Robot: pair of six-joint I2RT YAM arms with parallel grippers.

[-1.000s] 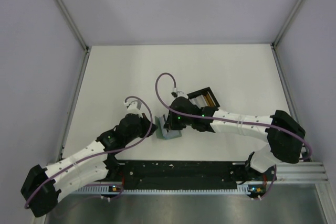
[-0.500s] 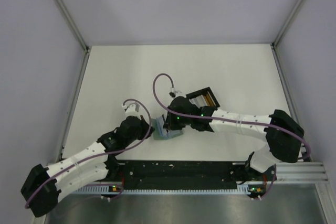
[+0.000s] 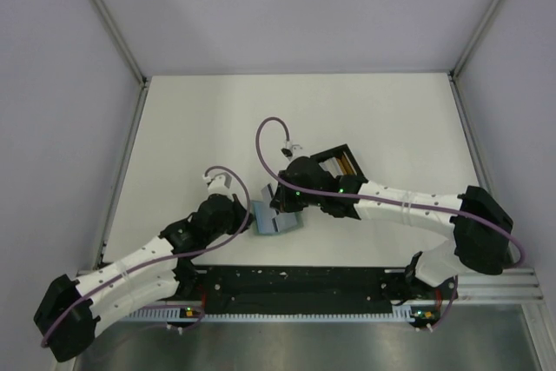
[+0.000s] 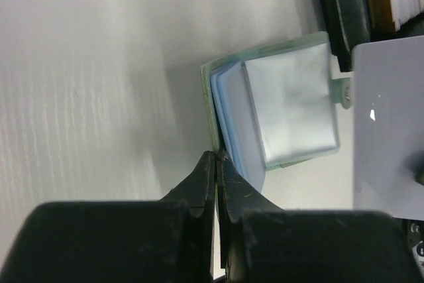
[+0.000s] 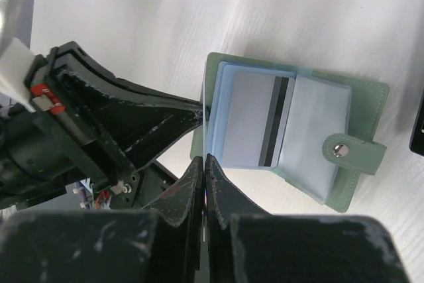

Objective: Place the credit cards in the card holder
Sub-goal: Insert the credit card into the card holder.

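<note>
The sage-green card holder (image 5: 318,130) lies open on the white table, pale blue pockets up, also in the overhead view (image 3: 274,222). A grey-white credit card with a dark stripe (image 5: 252,127) sits in its left pocket. My left gripper (image 4: 217,156) is shut on the holder's green left edge (image 4: 211,107). My right gripper (image 5: 205,158) hovers above the holder, shut on a second credit card that shows edge-on as a thin pale line. In the left wrist view that credit card (image 4: 387,130) is a plain grey sheet to the right of the holder.
A black open box (image 3: 334,161) with more cards on edge stands just behind and to the right of the holder. Both arms meet over the table's near middle. Metal frame rails border the table's left and right sides.
The card holder now lies flatter and a little further left than a second ago. My left gripper has shifted slightly down with it; the right wrist stays above it.
</note>
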